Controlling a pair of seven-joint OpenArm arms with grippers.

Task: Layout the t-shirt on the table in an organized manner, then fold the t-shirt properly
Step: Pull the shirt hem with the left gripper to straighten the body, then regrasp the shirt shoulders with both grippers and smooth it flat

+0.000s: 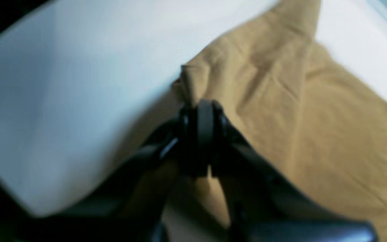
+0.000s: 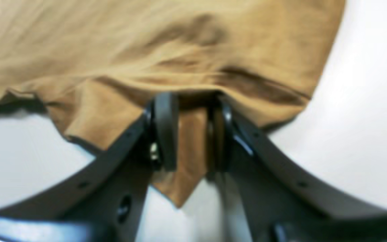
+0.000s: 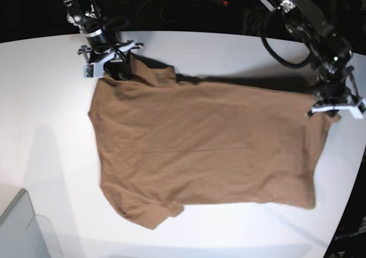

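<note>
step: layout, shirt spread on worktop | left end effector pinching hem corner | right end effector pinching shoulder edge | next: probably pull taut, lower flat

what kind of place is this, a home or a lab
Most likely a lab test bench: two robot arms work a brown t-shirt on a bare white table, with cables and dark equipment behind and a clear bin at the corner.

I worked in what looked like a robotics lab: a bare white worktop with a curved edge, black surroundings beyond it, loose cables trailing from my arm at one o'clock, and a clear grey bin at seven o'clock.
</note>
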